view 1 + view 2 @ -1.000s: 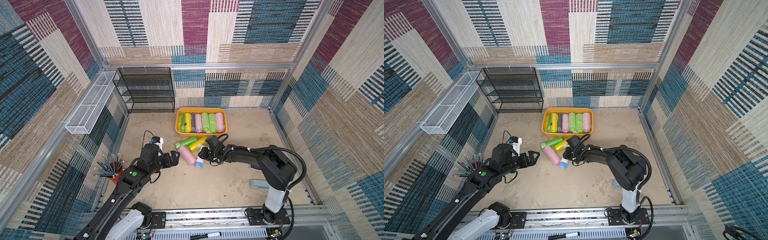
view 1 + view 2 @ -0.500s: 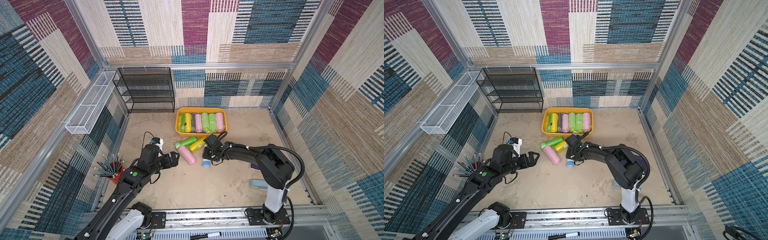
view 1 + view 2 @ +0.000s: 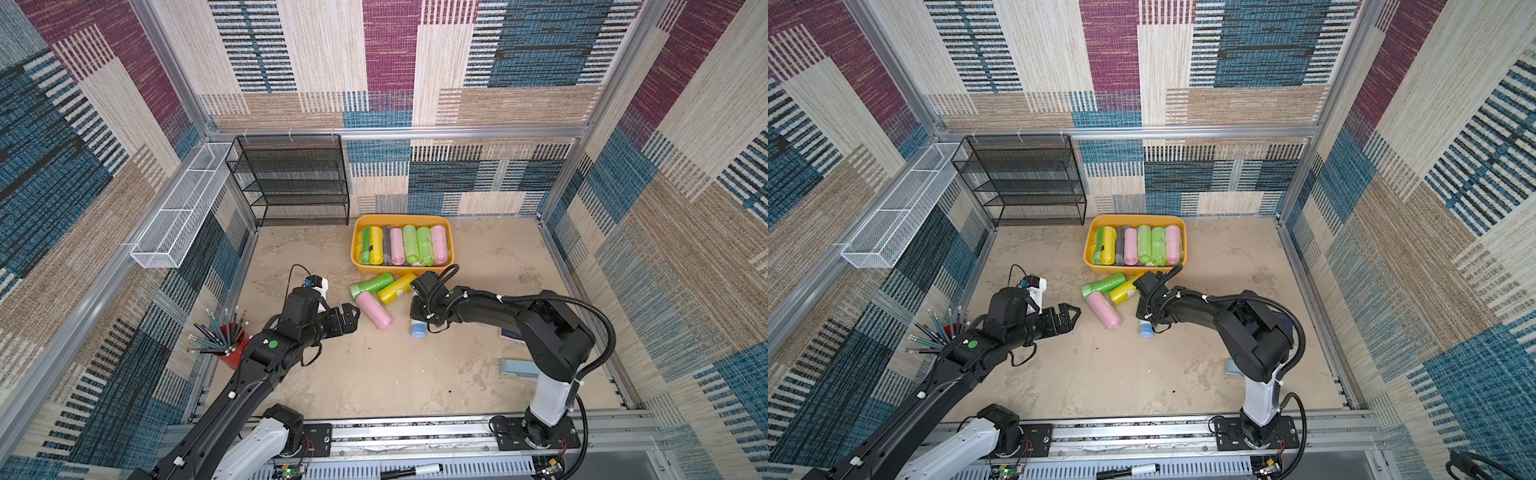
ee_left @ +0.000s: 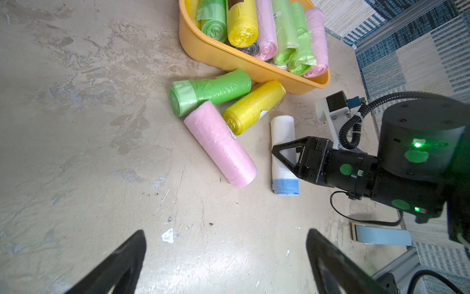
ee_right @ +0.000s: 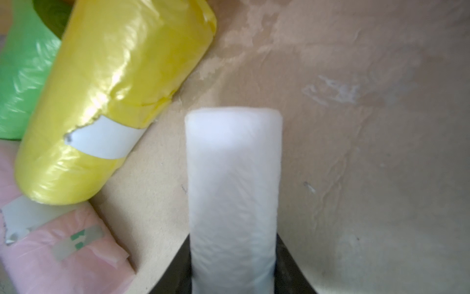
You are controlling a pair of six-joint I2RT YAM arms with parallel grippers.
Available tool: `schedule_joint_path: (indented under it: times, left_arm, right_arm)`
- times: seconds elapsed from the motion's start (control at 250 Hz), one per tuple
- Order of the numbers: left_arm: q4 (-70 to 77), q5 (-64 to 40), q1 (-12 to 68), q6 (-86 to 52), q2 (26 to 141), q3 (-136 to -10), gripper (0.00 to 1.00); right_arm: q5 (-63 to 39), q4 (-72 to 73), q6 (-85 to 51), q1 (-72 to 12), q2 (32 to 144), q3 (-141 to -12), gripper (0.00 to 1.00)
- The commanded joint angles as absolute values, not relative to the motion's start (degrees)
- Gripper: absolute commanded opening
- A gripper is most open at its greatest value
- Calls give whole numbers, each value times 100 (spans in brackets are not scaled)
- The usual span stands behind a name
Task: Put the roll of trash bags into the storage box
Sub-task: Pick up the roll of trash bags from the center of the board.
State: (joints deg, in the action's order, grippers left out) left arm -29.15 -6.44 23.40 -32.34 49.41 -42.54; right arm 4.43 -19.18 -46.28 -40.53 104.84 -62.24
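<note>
The orange-yellow storage box (image 3: 374,269) (image 3: 1133,217) (image 4: 218,54) sits at the back and holds several rolls. A white roll of trash bags with a blue end (image 3: 417,330) (image 3: 1145,330) (image 4: 282,127) (image 5: 232,165) lies on the floor in front of it. My right gripper (image 4: 282,155) (image 5: 233,239) is closing on this roll, one finger against each side. Green (image 3: 372,284), yellow (image 3: 397,288) and pink (image 3: 375,311) rolls lie loose just left of it. My left gripper (image 3: 351,313) (image 3: 1073,313) (image 4: 226,231) hangs open and empty beside the pink roll.
A black mesh rack (image 3: 297,183) stands at the back left and a white wire basket (image 3: 183,208) hangs on the left wall. A red cup of pencils (image 3: 230,347) stands near the left arm. A pale blue object (image 3: 519,368) lies by the right arm's base.
The white roll has slid a little to the right, away from the pink roll, and the right jaws are closing in against it. The left arm has not moved.
</note>
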Motion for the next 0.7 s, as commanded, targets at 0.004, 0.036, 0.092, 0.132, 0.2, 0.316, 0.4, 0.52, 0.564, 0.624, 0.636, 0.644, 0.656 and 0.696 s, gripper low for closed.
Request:
schedule_joint_path:
  times: [0.004,0.036,0.092,0.132,0.2,0.316,0.4,0.52,0.564,0.624,0.636,0.644,0.656,0.696]
  left_arm:
    - [-2749,-752,2335,-3067,4903,-4241,99]
    - [-2754,-737,2329,-3068,4898,-4237,98]
    - [-2760,-723,2329,-3068,4896,-4236,98]
    - [-2769,-705,2328,-3072,4896,-4241,98]
    - [-2784,-669,2316,-3087,4894,-4232,98]
    - [-2804,-661,2315,-3086,4891,-4232,98]
    - [-2802,-659,2315,-3091,4896,-4231,98]
    - [-2786,-634,2306,-3094,4895,-4204,98]
    - [-2784,-624,2302,-3101,4893,-4202,99]
    - [-2774,-625,2296,-3098,4896,-4192,98]
    - [-2784,-632,2301,-3096,4893,-4193,98]
    - [-2785,-633,2302,-3097,4895,-4195,98]
    - [-2778,-625,2298,-3102,4895,-4195,98]
    - [-2774,-616,2296,-3107,4896,-4188,99]
  right_arm:
    - [211,-2060,-4676,-4061,10343,-6187,38]
    - [184,-2030,-4674,-4061,10304,-6187,37]
    - [147,-1978,-4681,-4059,10234,-6184,36]
    - [122,-1960,-4688,-4047,10200,-6196,35]
    - [94,-1965,-4694,-4061,10153,-6235,34]
    - [19,-1894,-4744,-4061,10010,-6210,32]
    - [-41,-1794,-4772,-4061,9863,-6162,32]
    - [-139,-1651,-4811,-4061,9661,-6095,32]
    - [-166,-1622,-4821,-4061,9607,-6098,32]
    - [-217,-1572,-4845,-4061,9539,-6099,32]
    - [-227,-1557,-4850,-4061,9524,-6094,32]
    - [-239,-1549,-4851,-4061,9516,-6096,32]
    - [-252,-1531,-4862,-4061,9504,-6091,32]
    - [-305,-1461,-4892,-4058,9451,-6077,31]
